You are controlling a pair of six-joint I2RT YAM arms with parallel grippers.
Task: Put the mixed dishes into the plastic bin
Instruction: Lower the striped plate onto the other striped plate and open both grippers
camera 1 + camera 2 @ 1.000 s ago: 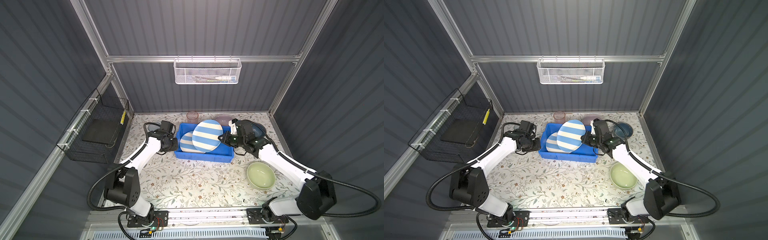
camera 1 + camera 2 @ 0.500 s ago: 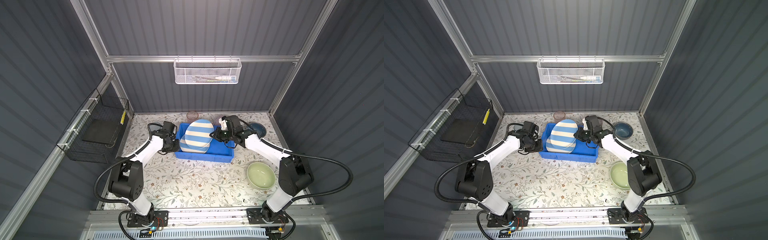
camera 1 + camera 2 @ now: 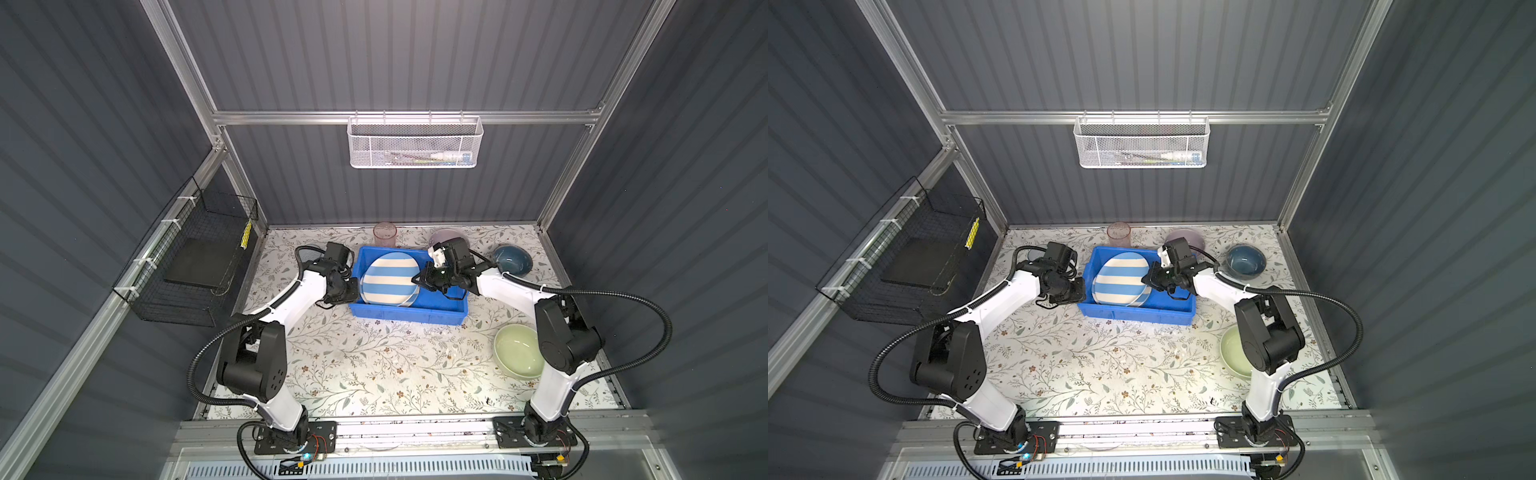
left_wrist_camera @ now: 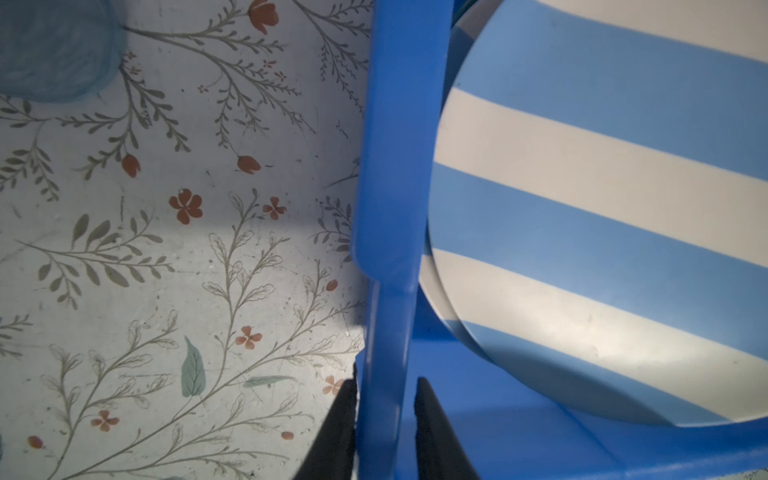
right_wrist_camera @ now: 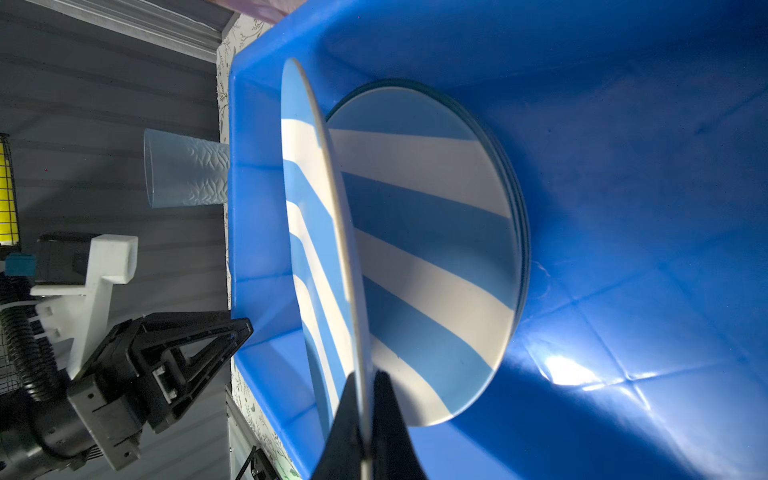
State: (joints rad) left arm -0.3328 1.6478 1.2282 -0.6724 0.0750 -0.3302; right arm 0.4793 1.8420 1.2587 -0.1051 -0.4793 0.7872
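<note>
Right wrist: right hand (image 5: 365, 380) pinches striped plate (image 5: 320, 232) edge; left hand (image 4: 386, 384) clamps bin (image 4: 390, 166) rim.

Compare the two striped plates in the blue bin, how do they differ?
The upper striped plate is tilted, its rim pinched in the right gripper; the lower striped plate lies flat in the plastic bin, free of any gripper. The upper one partly covers the lower one. Both are round with blue and white stripes.

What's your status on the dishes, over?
Left gripper clamped on blue bin wall. Right gripper pinching striped plate rim, tilted inside bin. Second plate flat beneath; nothing else blocking.
</note>
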